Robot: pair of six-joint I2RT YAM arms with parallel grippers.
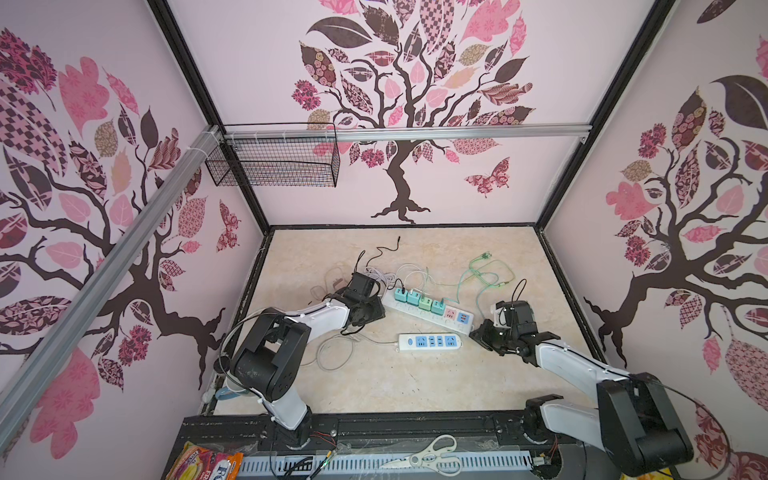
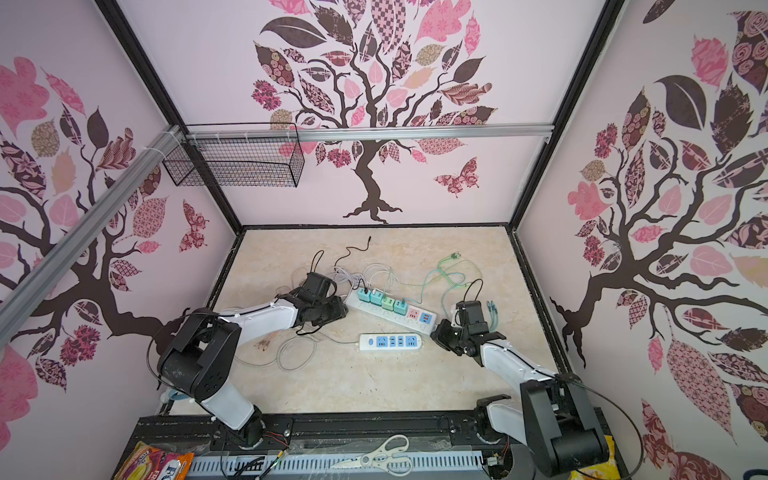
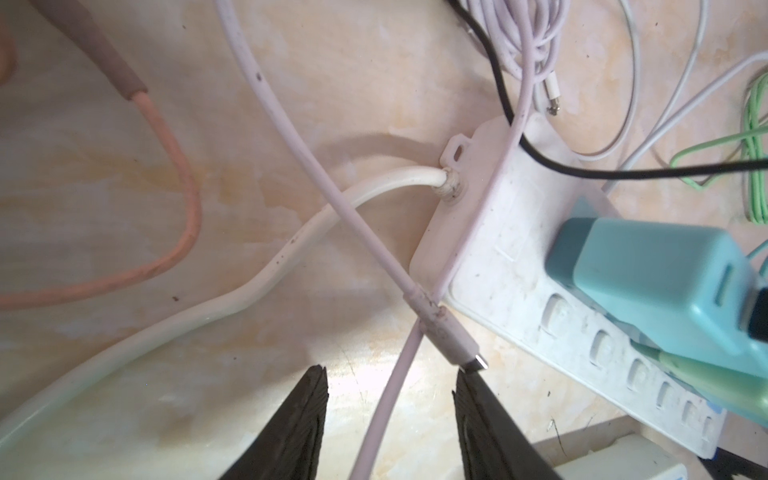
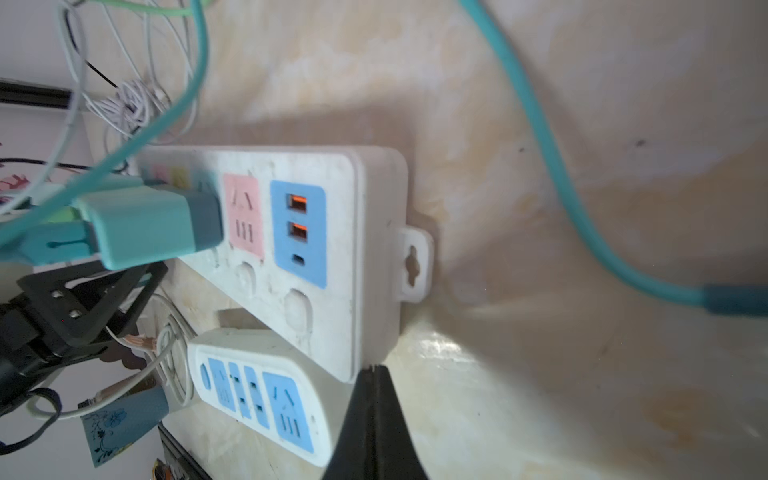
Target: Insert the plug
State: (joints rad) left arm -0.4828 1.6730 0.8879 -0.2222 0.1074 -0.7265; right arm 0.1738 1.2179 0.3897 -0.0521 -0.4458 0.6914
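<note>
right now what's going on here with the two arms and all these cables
Two robot arms are working at a long white power strip. The left hand is open, its fingers either side of a pale cable just behind another cable's small plug, which is not yet inserted. The right hand is shut and empty, its tip by the strip's other end, near the USB ports. Four chargers already sit in the strip.

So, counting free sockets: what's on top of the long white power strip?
Four teal and green chargers plugged in a row; pink socket and blue USB panel bare. Sockets under the chargers are hidden.
</note>
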